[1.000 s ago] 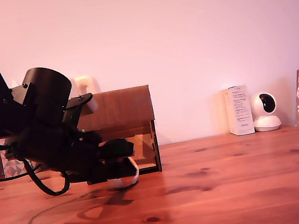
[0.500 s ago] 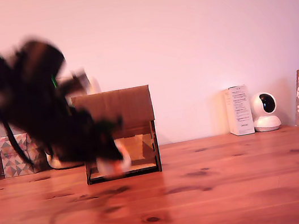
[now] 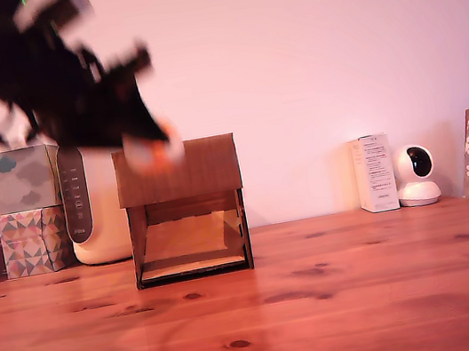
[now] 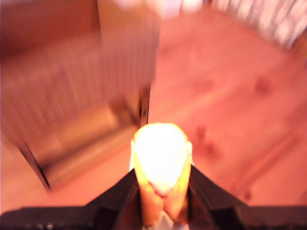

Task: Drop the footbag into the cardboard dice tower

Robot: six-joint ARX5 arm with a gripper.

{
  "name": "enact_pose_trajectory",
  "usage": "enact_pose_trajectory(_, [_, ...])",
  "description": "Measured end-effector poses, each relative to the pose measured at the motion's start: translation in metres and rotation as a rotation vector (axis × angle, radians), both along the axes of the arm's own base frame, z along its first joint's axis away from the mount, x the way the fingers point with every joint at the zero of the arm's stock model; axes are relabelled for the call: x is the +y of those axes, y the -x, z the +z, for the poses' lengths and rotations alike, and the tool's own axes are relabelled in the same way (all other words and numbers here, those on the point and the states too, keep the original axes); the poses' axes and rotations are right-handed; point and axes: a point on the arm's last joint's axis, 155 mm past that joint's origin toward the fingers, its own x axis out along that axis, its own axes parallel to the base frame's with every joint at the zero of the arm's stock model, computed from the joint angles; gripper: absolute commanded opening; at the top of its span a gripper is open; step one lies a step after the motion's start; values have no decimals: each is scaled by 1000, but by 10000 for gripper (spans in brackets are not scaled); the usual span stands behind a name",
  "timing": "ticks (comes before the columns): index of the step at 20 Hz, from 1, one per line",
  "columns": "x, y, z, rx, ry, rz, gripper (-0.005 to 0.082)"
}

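gripper (image 3: 156,146) risen from table level to upper left of frame, jaws clamped on footbag (image 3: 155,153), above cardboard dice tower (image 3: 184,209); motion-blurred

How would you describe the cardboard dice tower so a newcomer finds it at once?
On the wooden table, look at the row along the back wall, towards the exterior view's left. The cardboard dice tower stands just right of the cream kettle. It alone is plain brown, with an open front showing a sloped ramp.
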Motion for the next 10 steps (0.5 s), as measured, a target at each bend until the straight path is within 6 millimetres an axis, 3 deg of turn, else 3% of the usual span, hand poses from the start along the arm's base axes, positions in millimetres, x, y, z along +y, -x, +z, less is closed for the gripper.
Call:
enact_pose_trajectory(3, [-2, -10, 42, -144, 73, 18, 163])
enact_pose_trajectory(6, [-3, -16, 69, -250, 115, 24, 163])
enact_pose_trajectory(10, [6, -32, 81, -290, 112, 61, 163])
